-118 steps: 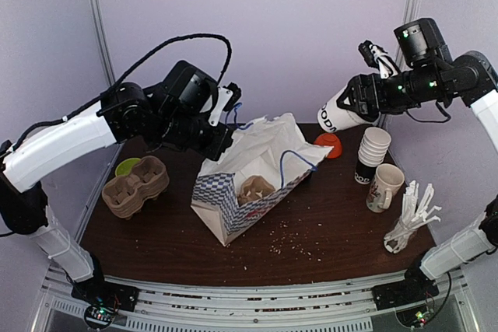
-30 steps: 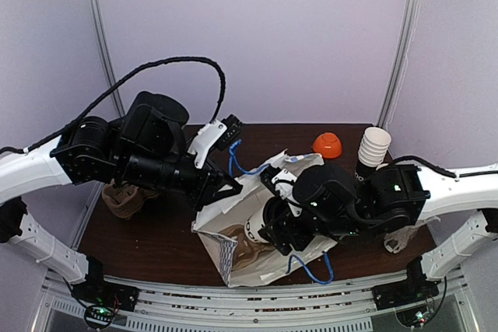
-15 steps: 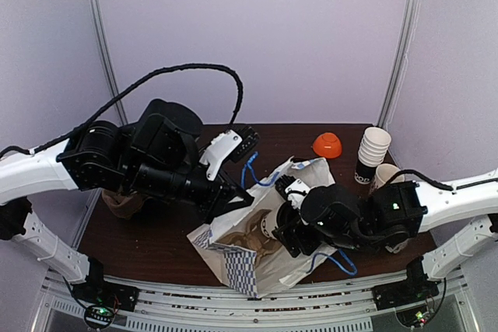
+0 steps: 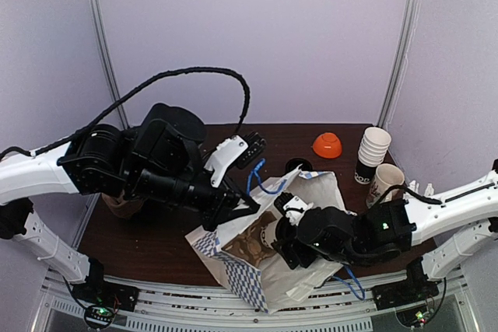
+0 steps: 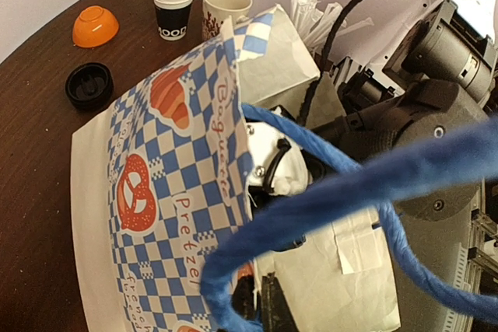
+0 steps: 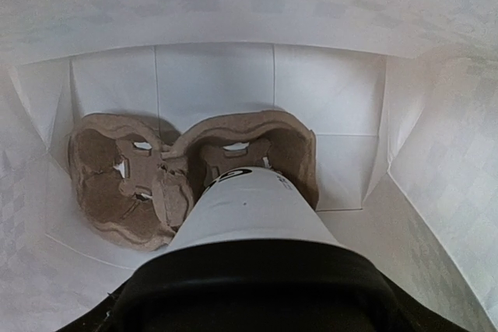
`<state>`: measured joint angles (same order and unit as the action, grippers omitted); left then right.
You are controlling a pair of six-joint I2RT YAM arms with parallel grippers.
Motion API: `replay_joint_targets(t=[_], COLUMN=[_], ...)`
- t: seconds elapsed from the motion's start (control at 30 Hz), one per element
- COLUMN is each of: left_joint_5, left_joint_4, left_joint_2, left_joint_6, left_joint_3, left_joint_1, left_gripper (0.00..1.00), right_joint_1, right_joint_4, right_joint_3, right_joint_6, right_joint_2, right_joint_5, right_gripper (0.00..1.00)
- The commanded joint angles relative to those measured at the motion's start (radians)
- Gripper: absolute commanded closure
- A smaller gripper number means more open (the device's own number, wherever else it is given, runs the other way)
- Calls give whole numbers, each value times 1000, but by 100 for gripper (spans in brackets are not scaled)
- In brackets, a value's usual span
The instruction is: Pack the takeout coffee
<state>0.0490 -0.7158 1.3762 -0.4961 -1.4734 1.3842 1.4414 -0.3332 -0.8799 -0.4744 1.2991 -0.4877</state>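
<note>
The takeout coffee [image 6: 249, 207], a black-lidded white paper cup grasped by the right hand [image 4: 289, 229] inside the blue-checked paper bag [image 5: 179, 215] that the clenched left hand [image 4: 243, 201] holds near the table's [image 4: 148, 245] front edge, may tip if released off the brown pulp carrier [image 6: 117, 184].

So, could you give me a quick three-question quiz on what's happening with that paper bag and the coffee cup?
1. True or false: the coffee cup stands outside the paper bag.
2. What lies at the bottom of the bag? A) a cardboard cup carrier B) an orange bowl C) a mug
3. What is the left gripper clamped on?

Key
1. False: the right gripper holds it inside the bag, just above the carrier.
2. A.
3. The bag's paper rim.
</note>
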Motion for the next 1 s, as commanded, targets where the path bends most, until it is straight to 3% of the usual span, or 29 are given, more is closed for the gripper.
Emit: replay_joint_targets(t=[0.0, 0.4, 0.97], left_joint_5=[6, -35, -40], left_joint_4=[82, 79, 65], left_joint_2=[-17, 2, 44], left_joint_6=[14, 28, 30], left_joint_3=[-20, -23, -59], left_joint_1=[6, 6, 6], left_gripper=[100, 100, 100], right_joint_1=[11, 7, -65], right_joint_4=[32, 42, 73], right_joint_3=[-2, -32, -28], right_joint_6=[0, -67, -72], right_joint_2=[15, 19, 55], right_joint_5=[-50, -224, -97], right_gripper=[22, 22, 22])
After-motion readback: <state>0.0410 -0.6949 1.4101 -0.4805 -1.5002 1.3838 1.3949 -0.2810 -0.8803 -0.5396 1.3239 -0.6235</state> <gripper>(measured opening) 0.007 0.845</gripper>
